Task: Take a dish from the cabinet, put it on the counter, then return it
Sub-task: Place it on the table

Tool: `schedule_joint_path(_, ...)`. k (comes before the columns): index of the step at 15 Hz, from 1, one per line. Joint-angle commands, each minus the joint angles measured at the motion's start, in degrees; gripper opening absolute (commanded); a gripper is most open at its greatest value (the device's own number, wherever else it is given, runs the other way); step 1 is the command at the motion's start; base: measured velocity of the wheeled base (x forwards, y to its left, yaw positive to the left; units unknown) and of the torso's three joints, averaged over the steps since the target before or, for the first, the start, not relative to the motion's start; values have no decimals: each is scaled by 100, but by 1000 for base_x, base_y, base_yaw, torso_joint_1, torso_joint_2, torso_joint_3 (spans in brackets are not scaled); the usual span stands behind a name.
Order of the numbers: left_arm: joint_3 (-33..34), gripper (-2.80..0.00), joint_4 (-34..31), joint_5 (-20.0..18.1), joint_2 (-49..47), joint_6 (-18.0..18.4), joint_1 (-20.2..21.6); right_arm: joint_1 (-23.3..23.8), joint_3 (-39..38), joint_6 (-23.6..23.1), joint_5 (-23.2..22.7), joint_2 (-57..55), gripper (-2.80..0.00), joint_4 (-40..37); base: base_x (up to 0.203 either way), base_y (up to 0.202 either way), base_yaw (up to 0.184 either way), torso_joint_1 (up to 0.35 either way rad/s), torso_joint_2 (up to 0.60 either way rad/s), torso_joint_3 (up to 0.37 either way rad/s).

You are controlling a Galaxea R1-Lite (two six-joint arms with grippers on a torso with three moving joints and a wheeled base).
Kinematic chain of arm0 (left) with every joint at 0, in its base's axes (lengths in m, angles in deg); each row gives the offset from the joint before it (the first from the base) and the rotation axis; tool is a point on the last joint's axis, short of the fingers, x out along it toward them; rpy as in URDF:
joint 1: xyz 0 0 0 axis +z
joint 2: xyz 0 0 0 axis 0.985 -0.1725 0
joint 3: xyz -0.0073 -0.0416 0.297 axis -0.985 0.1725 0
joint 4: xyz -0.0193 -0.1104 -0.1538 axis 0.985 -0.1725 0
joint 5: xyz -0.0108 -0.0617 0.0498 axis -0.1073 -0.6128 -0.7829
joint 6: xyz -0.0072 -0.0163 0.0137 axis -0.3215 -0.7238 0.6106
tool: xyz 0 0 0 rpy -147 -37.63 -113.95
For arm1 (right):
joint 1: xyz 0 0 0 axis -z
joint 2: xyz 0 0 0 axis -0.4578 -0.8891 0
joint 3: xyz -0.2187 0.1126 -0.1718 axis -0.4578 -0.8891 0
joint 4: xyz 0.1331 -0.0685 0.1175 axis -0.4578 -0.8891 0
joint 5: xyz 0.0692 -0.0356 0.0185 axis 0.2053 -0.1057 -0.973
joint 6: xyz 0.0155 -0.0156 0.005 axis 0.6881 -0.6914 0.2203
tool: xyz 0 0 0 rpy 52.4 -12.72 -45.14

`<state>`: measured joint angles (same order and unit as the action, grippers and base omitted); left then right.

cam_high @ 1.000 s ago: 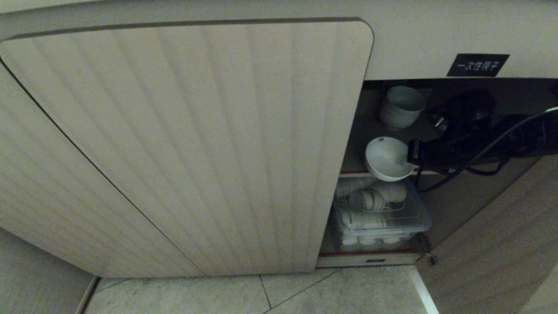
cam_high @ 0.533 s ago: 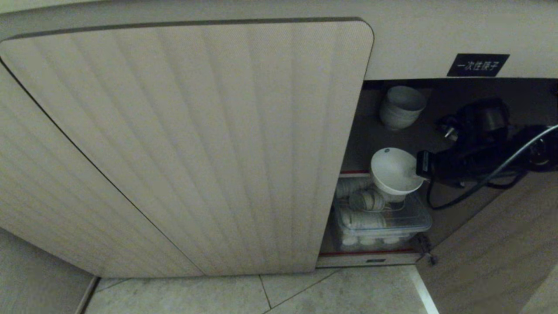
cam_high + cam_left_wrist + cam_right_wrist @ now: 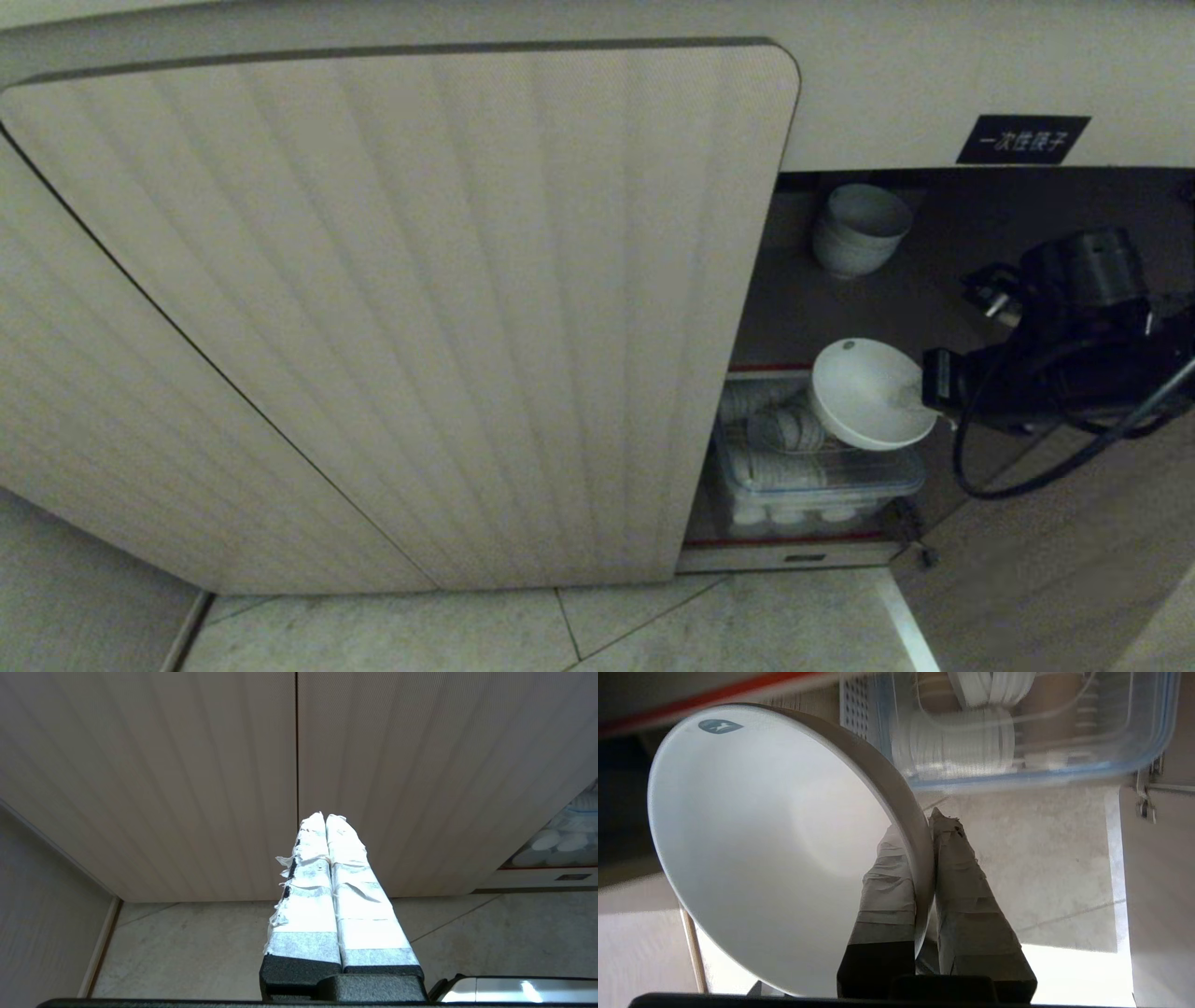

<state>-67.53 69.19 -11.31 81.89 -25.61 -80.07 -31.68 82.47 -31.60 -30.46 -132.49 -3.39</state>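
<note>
1. Dish: our right gripper has it pinched by the rim, one taped finger inside the bowl and the other against its outer wall, jaws nearly closed on the thin ceramic. It hangs tilted in the doorway of the cabinet, above the clear plastic box of stacked white crockery on the lower shelf.
2. We judge this the taking-out step: the dish is off the shelf but not yet clear of the opening. Next we must draw it out past the open door and lift it to the counter, which is out of view.
3. The dish is smooth, glossy and shallow, with a small grey mark near the rim; an edge grip on glazed ceramic could slip.
4. A stack of white bowls sits on the dark upper shelf.
5. The door is fluted, matte and round-cornered.
6. Our left gripper is parked low beside the closed door, taped fingers pressed together, empty.
</note>
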Motion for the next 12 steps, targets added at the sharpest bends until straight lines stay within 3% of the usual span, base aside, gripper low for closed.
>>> schedule_joint_path(1,0,-280,2,-1,2,-4,0,-5,-227,31,-14,378,-280,-26,0,0,0,0,0,0)
schedule_joint_path(12,0,-280,2,-1,2,-4,0,-48,-1318,59,-179,1677,-280,-391,0,0,0,0,0,0)
